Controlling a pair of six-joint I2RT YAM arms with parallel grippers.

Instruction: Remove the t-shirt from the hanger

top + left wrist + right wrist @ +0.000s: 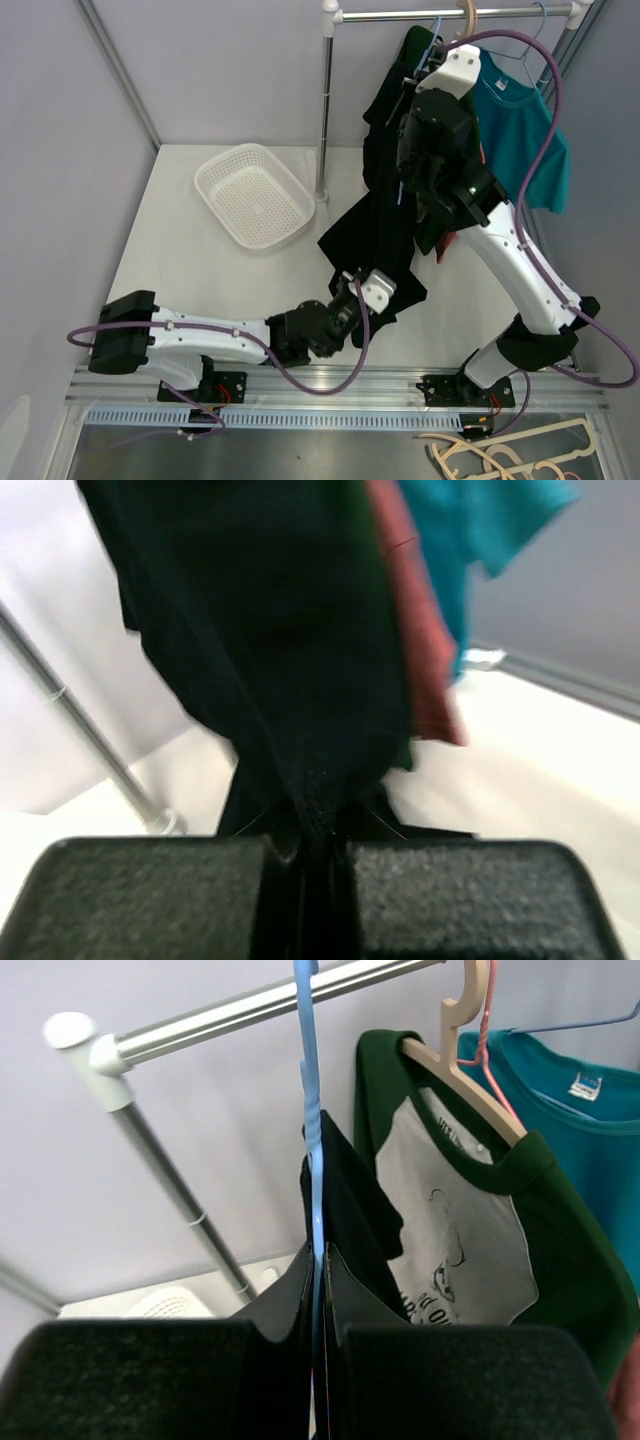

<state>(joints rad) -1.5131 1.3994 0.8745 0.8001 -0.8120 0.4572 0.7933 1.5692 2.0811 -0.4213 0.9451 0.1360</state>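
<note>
A black t-shirt point(385, 215) hangs from a light blue hanger point(309, 1110) on the metal rail point(450, 13) and drapes down to the table. My left gripper point(352, 290) is shut on the shirt's lower hem; in the left wrist view the black cloth point(290, 660) runs up from between the closed fingers. My right gripper point(425, 62) is up by the rail, shut on the blue hanger, which passes straight between its fingers point(275, 1300). The black shirt's shoulder point(350, 1200) still sits on the hanger.
A green-and-white raglan shirt point(470, 1200) on a wooden hanger and a teal shirt point(520, 130) hang to the right on the same rail. A red garment point(415, 650) hangs behind. A white basket point(253, 195) sits left of the rack's upright pole point(324, 110).
</note>
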